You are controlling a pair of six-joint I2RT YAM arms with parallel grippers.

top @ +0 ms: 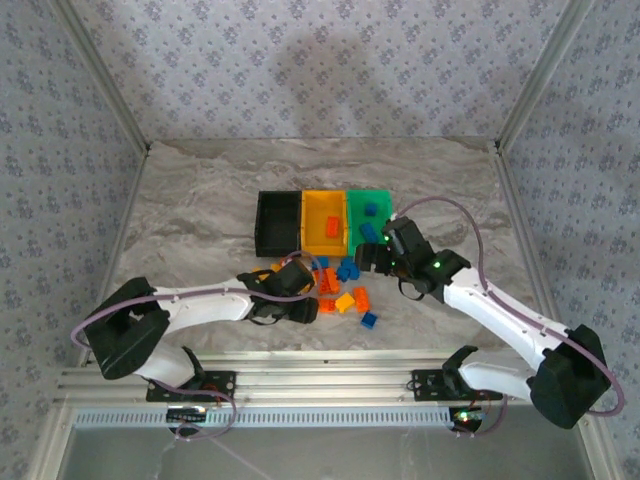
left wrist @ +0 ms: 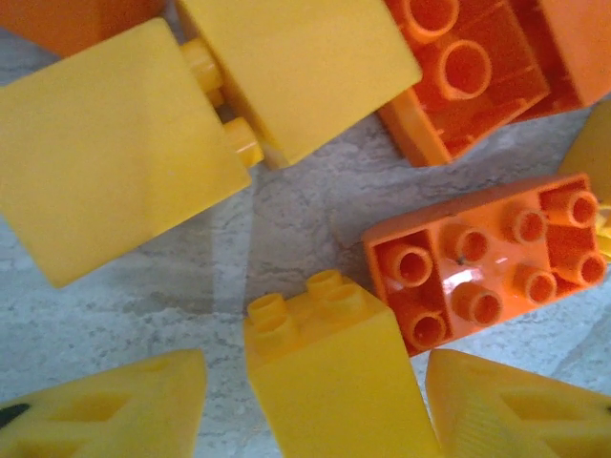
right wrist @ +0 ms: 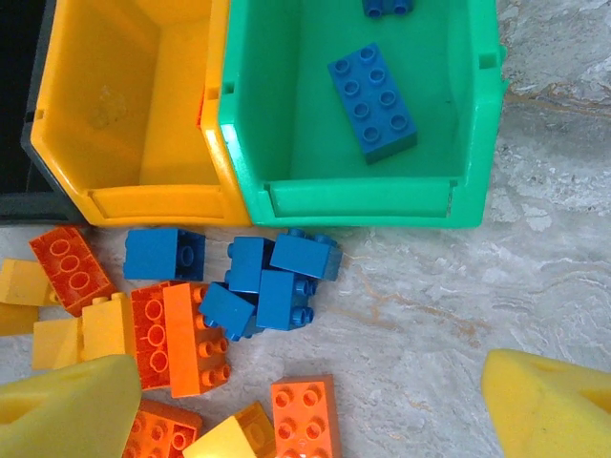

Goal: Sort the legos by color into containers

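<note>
Grey-veined marble tabletop [top: 200, 190] sits inside patterned wallpaper walls, and from overhead I see the containers in a row at its middle: black bin [top: 277, 240] on the left, yellow-orange bin [top: 318, 240] next, green bin [top: 380, 195] on the right. The loose legos [top: 345, 292] lie scattered just near of them. My left gripper [top: 296, 275] is down at the left edge of that pile, and my right gripper [top: 368, 255] hangs by the near corner of the green bin, the two arms close together. On the left wrist camera, the left gripper [left wrist: 315, 415] stands partly open astride a yellow brick [left wrist: 329, 382]. One fingertip [left wrist: 105, 410] is apart from it, the other just about touching, so nothing is clamped yet. An orange plate [left wrist: 482, 267] lies just beside that far finger. On the right wrist camera, the right gripper [right wrist: 310, 410] is spread wide and carries nothing. Ahead of it are a blue cluster [right wrist: 267, 277] against the green bin [right wrist: 363, 200], with a long blue brick [right wrist: 372, 100] inside, and the yellow-orange bin [right wrist: 153, 205] to the left. My worries: the off-centre squeeze could twist the yellow brick or squirt it out, the orange plate could get nipped along with it, and the arms could clash over so tight a pile.
</note>
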